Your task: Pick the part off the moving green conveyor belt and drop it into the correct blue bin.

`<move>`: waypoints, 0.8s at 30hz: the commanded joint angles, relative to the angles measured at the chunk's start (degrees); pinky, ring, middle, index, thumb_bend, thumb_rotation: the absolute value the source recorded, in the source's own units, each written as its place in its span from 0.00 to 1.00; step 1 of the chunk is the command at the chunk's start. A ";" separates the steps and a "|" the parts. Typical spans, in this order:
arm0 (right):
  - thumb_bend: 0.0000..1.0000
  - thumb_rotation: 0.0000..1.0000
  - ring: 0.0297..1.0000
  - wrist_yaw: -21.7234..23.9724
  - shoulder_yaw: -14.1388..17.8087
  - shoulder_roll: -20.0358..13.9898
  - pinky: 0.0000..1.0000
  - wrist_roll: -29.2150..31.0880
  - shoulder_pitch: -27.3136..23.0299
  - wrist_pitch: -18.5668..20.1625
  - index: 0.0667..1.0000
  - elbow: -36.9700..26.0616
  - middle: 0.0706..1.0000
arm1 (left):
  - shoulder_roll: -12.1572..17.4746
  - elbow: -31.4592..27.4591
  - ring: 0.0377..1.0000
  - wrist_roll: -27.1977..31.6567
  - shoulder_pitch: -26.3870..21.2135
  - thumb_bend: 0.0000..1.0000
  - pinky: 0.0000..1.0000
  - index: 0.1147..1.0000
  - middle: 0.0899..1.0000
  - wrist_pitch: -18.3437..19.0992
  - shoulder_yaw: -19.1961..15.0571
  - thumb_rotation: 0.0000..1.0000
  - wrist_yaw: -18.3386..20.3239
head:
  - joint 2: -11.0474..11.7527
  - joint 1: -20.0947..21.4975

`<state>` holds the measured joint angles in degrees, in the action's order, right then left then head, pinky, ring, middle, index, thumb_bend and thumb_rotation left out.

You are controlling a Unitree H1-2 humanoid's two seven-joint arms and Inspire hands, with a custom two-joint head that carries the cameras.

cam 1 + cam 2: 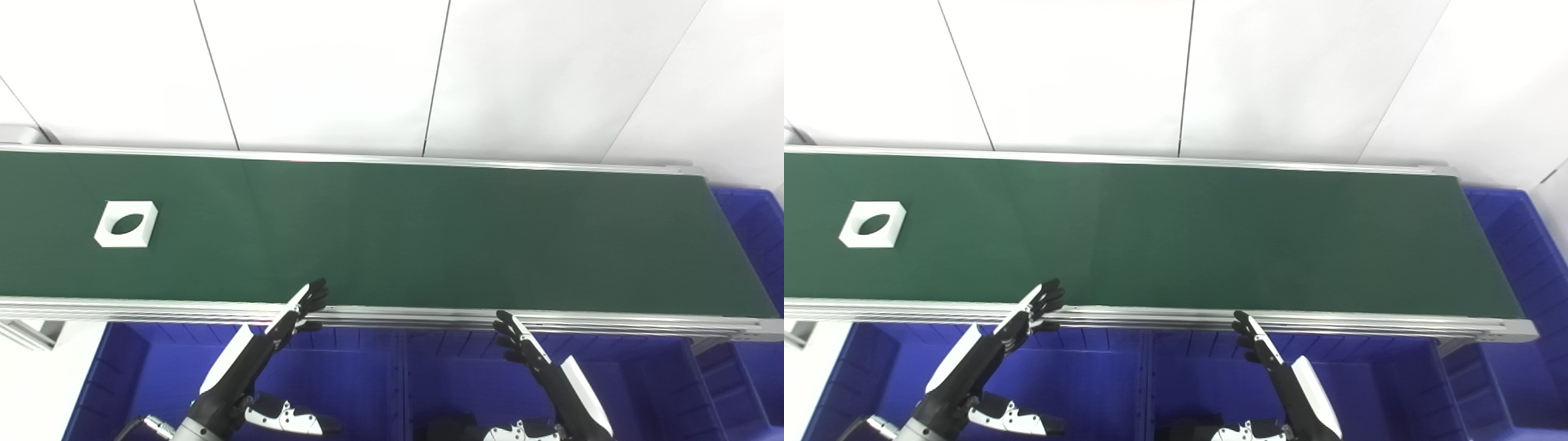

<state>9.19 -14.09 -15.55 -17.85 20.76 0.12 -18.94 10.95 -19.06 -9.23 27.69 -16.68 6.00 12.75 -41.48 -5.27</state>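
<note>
A white square part with an oval hole (126,224) lies on the green conveyor belt (392,233) at its far left. My left hand (288,321) is open and empty, fingers stretched over the belt's near rail, well to the right of the part. My right hand (520,346) is open and empty, held just below the near rail above the blue bins. Neither hand touches the part.
Blue bins (343,380) sit below the belt's near rail, split by a divider (401,380). Another blue bin (756,239) stands at the belt's right end. An aluminium rail (429,318) runs along the near edge. A white wall is behind.
</note>
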 commanded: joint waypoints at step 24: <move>0.83 0.16 0.88 0.13 2.69 -1.92 0.84 2.84 -1.40 -7.96 0.95 2.71 0.91 | 3.17 -12.61 0.92 -6.15 -10.52 0.82 0.83 0.95 0.95 8.95 -6.42 0.33 -1.77 | 8.89 -21.02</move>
<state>9.45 -12.00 -16.85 -15.87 20.12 -3.99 -15.65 12.91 -29.51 -14.67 18.62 -8.10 0.54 11.27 -33.14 -25.84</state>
